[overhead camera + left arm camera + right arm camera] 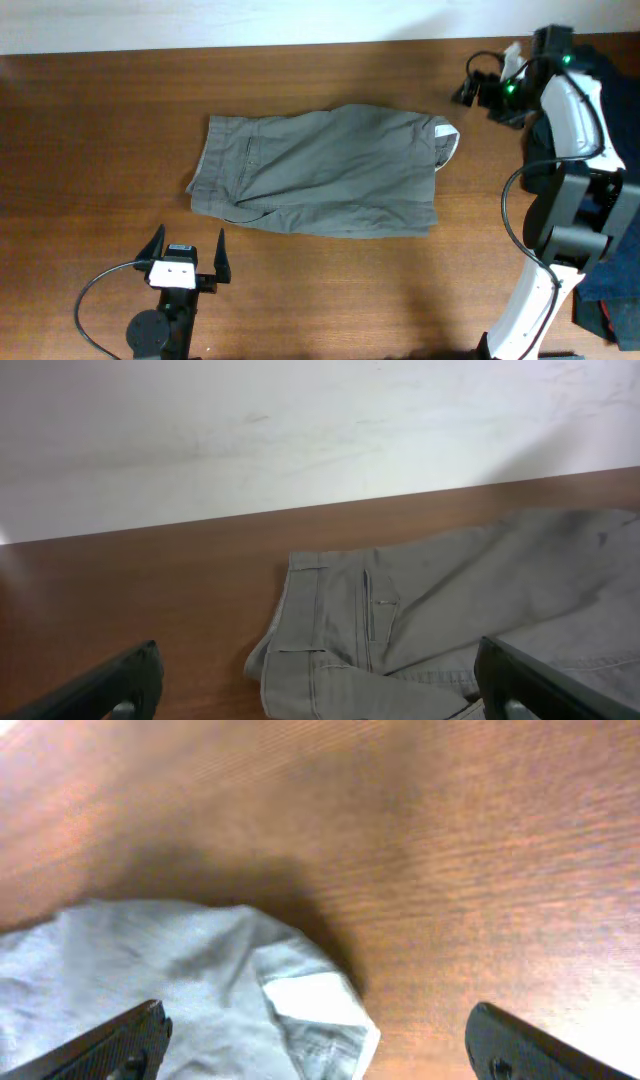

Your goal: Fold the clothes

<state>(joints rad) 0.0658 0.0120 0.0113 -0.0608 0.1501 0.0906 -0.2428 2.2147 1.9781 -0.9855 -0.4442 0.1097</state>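
Surface, overhead: a brown wooden table (100,150) with a pale strip along its far edge.
Shorts, overhead: olive-grey shorts (320,185) lie flat near the middle of the table, with a pale inner band turned out at their right end.
Left gripper, overhead: the left gripper (190,234) sits near the front edge, apart from the shorts, fingers spread and empty.
Right gripper, overhead: the right gripper (470,80) is just beyond the shorts' right end; it is small and dark here, and it seems to touch nothing.
Other clothes, overhead: dark blue clothes (612,300) lie at the right edge, partly behind the arm.
Left wrist view: a white wall (300,430) stands behind the table (120,590). The shorts (450,610) fill the lower right. The left gripper (320,685) has its jaws wide apart, holding nothing.
Right wrist view: above the table (450,840), the right gripper (315,1045) has its jaws wide apart and empty. The shorts (150,970) lie at lower left, showing the pale band (310,1000).
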